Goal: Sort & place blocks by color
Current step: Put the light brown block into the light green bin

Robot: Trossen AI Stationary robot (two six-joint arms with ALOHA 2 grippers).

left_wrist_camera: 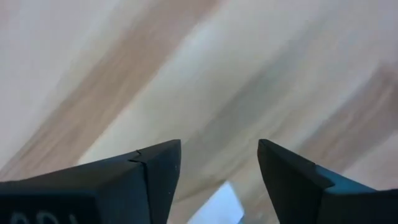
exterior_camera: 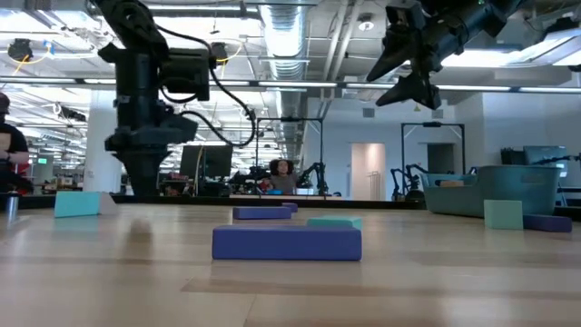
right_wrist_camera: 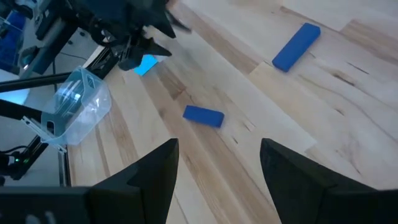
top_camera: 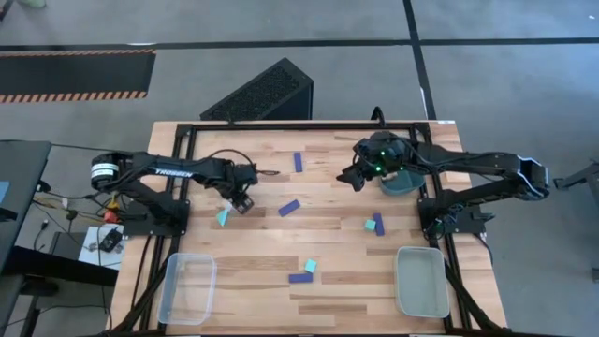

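Note:
My left gripper [top_camera: 238,204] [left_wrist_camera: 219,146] is open and low over the table's left middle. It stands just beside a light teal block [top_camera: 223,217] [left_wrist_camera: 215,205], which shows between its fingers in the left wrist view. My right gripper [top_camera: 354,178] [exterior_camera: 413,80] [right_wrist_camera: 219,146] is open and high above the table, near the dark teal bin [top_camera: 399,182]. Dark blue bars lie flat at the far middle [top_camera: 298,162], the centre [top_camera: 289,208], the right [top_camera: 379,225] and the near middle [top_camera: 300,277]. Two more teal blocks [top_camera: 371,225] [top_camera: 310,266] rest on the wood.
Two trays sit at the table's near edge, a clear plastic one on the left [top_camera: 187,286] and an opaque grey-green one on the right [top_camera: 421,281]. The dark teal bin stands under the right arm. A black metal frame [top_camera: 281,125] runs along the far edge. Open wood lies between the trays.

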